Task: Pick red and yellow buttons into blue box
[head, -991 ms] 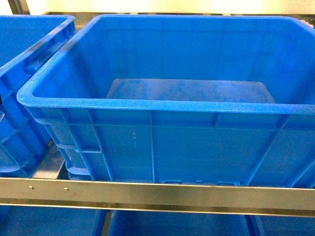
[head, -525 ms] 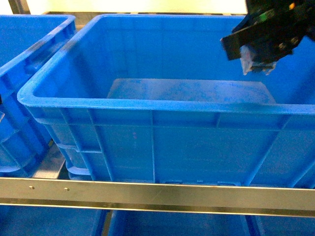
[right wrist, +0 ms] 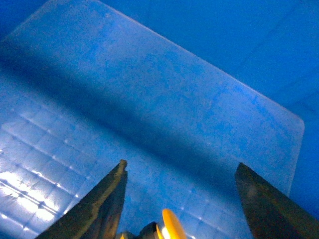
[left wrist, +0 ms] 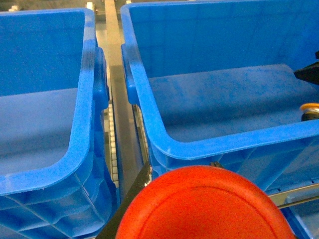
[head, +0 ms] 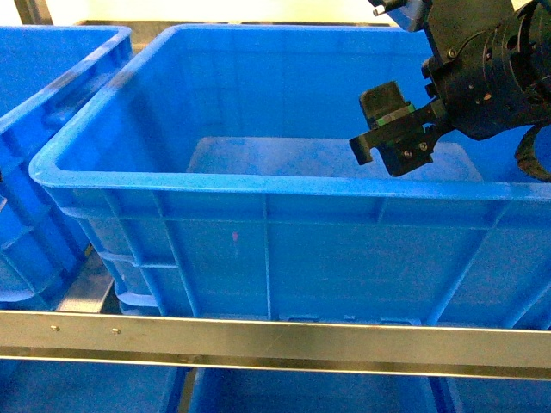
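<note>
Blue box (head: 258, 198): on shelf, floor bare in head view | right gripper (head: 398, 142): inside box above floor, fingers spread wide in wrist view, yellow button (right wrist: 172, 225) at their base; grip cannot be told | left gripper: out of head view; red button (left wrist: 207, 206) fills wrist view, jaws hidden, outside box's near rim.
</note>
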